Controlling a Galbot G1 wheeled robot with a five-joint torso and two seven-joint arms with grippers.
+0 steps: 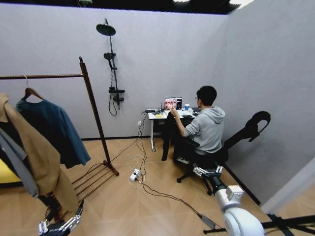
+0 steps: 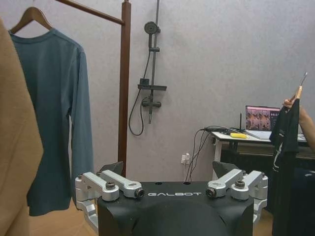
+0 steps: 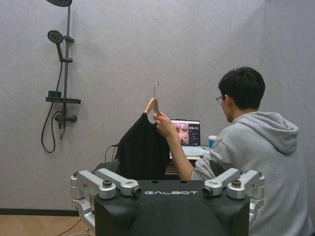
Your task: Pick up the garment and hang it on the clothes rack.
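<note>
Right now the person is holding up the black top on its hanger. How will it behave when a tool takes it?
The garment drapes in soft folds below the wooden hanger, so it is probably floppy and will swing. It looks thin, likely light. The hanger looks rigid, so the hook is probably the steadiest grab; the person's hand grips just below it. Both tools look open: left tool, right tool.

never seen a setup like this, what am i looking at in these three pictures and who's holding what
A wheeled two-armed robot. One picture looks down from its head; the other two from cameras on each wrist. The left gripper hangs low beside the dark red-brown wooden clothes rack, open and empty. The right gripper reaches toward a seated person in a grey hoodie, also open and empty. The person's hand holds up the black long-sleeved garment by its light wooden hanger. A teal-blue shirt and tan coat hang on the rack.
</note>
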